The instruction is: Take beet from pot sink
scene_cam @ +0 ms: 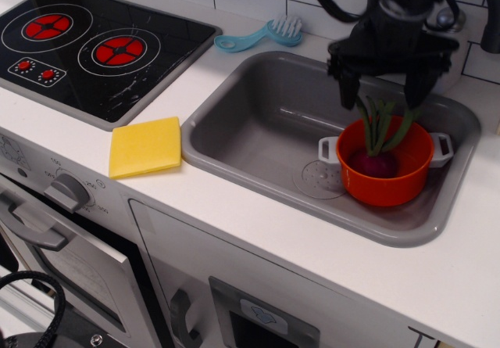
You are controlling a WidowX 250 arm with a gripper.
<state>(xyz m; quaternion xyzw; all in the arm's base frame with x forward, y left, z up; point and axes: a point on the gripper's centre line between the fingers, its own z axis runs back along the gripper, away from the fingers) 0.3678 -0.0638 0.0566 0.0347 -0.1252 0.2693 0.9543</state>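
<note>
The beet (376, 160) sits in the orange pot (385, 184), its dark magenta bulb low inside and its green stalks (380, 125) standing up past the rim. The pot has two pale grey handles and stands at the right of the grey sink (258, 133), beside the round drain (317, 179). My black gripper (381, 98) hangs open just above the pot's back rim, one finger on each side of the stalk tops, holding nothing.
A black stovetop (94, 47) with red burners lies at the left. A yellow sponge (145, 145) lies on the white counter (328, 246). A blue brush (262, 35) lies behind the sink. A black faucet and a white bottle (451, 27) stand at the back right.
</note>
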